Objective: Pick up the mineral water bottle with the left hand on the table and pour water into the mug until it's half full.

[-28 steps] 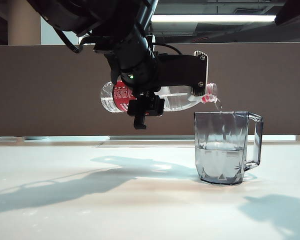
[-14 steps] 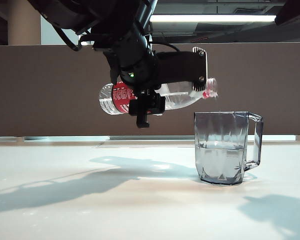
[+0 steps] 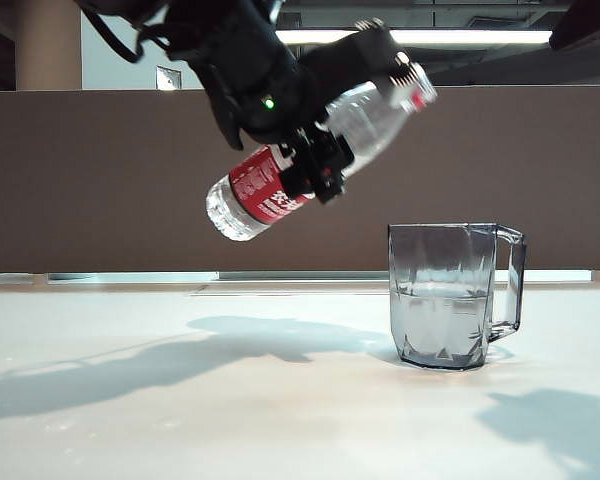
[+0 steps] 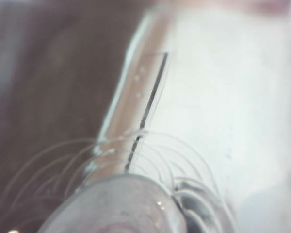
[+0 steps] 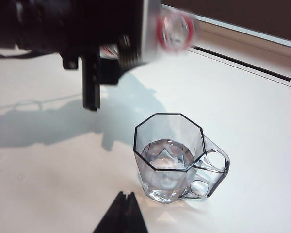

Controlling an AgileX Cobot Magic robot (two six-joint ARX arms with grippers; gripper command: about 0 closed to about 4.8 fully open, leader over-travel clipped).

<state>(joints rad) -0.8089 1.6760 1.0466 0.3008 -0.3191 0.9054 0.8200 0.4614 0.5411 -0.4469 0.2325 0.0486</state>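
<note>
My left gripper (image 3: 318, 150) is shut on the mineral water bottle (image 3: 270, 190), high above the table (image 3: 230, 400) and left of the mug (image 3: 450, 295). The bottle is tilted, its red-ringed neck up towards the right and its base down to the left; no water falls from it. The faceted mug stands upright with its handle to the right, and water (image 3: 440, 320) reaches about halfway up. In the right wrist view the bottle's open mouth (image 5: 174, 29) hangs beyond the mug (image 5: 169, 155), and my right gripper (image 5: 126, 198) is shut and empty near the mug. The left wrist view shows the blurred bottle (image 4: 121, 204).
A brown partition (image 3: 100, 180) runs along the table's far edge. The arm's shadow (image 3: 210, 350) lies on the white top left of the mug.
The left wrist has rolled back, lifting the bottle's neck up and away from the mug's rim. The thin stream seen a second ago has stopped. The mug has not moved.
</note>
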